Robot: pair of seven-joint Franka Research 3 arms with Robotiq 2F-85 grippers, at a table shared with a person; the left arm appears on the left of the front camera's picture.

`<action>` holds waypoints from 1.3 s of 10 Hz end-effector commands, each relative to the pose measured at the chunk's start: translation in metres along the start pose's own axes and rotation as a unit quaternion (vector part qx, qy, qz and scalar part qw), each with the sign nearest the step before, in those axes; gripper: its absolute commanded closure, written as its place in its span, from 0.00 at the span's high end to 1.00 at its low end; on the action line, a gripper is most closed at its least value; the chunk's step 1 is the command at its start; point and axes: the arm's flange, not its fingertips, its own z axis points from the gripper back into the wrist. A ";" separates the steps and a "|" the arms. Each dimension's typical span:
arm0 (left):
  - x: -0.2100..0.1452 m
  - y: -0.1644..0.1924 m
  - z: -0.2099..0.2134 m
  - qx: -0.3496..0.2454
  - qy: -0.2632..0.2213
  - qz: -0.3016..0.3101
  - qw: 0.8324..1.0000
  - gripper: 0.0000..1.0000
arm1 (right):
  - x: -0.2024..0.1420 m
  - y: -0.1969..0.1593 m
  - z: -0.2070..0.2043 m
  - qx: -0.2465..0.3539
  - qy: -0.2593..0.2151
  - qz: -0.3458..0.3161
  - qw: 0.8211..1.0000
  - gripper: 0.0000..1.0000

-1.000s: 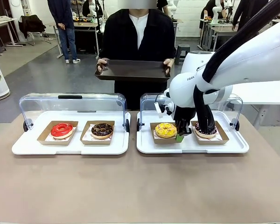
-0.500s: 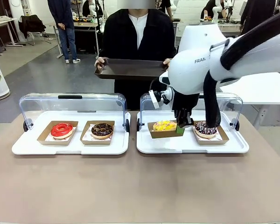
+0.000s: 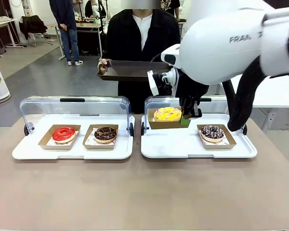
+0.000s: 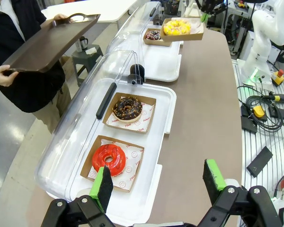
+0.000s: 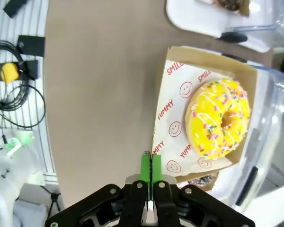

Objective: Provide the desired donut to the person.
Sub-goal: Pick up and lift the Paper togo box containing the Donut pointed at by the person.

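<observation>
Front view is showing the right gripper [image 3: 185,120] pinching the paper box [image 3: 159,124] of the yellow donut [image 3: 167,114], hanging above the right white tray [image 3: 197,151]. Delivery to the brown tray [image 3: 130,71] that the person [image 3: 139,38] is holding far across is remaining. The left gripper [image 4: 158,178] is hovering with its jaws spread wide. Four donuts are showing, three sitting across two white trays.

Right end effector [image 3: 185,119] aloft, clamped, left end effector [image 4: 158,178] spread, seemingly hovering
</observation>
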 end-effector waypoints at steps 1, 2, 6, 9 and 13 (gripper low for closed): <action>0.001 0.000 0.000 -0.001 -0.010 -0.006 1.000 1.00 | 0.013 0.005 0.024 -0.020 0.021 -0.020 0.999 0.00; 0.001 0.000 0.000 -0.001 -0.010 -0.006 1.000 1.00 | 0.019 0.005 0.037 -0.030 0.023 -0.025 0.999 0.00; 0.001 0.000 0.000 -0.001 -0.010 -0.006 1.000 1.00 | 0.019 -0.034 0.057 -0.025 0.018 -0.056 0.998 0.00; 0.001 0.000 0.000 -0.001 -0.010 -0.006 1.000 1.00 | 0.010 -0.066 0.057 0.014 0.009 -0.077 0.997 0.00; 0.001 0.000 0.000 -0.001 -0.010 -0.006 1.000 1.00 | 0.000 -0.076 0.048 0.011 0.006 -0.079 0.997 0.00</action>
